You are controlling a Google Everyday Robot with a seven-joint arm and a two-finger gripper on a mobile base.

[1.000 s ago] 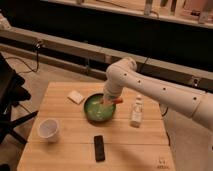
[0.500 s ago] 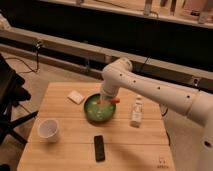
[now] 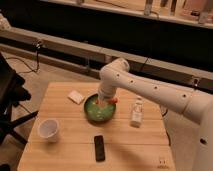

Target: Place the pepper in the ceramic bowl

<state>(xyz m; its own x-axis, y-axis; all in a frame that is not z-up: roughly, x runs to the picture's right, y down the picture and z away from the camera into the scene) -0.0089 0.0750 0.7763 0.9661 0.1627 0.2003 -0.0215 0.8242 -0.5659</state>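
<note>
Nearest the camera, on the wooden table [image 3: 65,150], a flat black remote [image 3: 99,148] is seen lying lengthwise, and to its left a small white cup [image 3: 49,130] is set upright with nothing visible inside. Farther back, at the middle of the table, the ceramic bowl [image 3: 99,110] is found: round, shallow, glazed glossy green with a darker rim, pale patches showing in its hollow that cannot be identified. Above its rear right edge the gripper [image 3: 106,101] is held at the end of the white arm [image 3: 150,90], and just beside it the pepper [image 3: 113,100] is seen as a small red-orange shape over the bowl's rim; whether it is pinched cannot be told. Right of the bowl a small pale bottle [image 3: 136,113] is stood upright. Behind and left of the bowl a white sponge-like block [image 3: 76,97] is laid flat.
</note>
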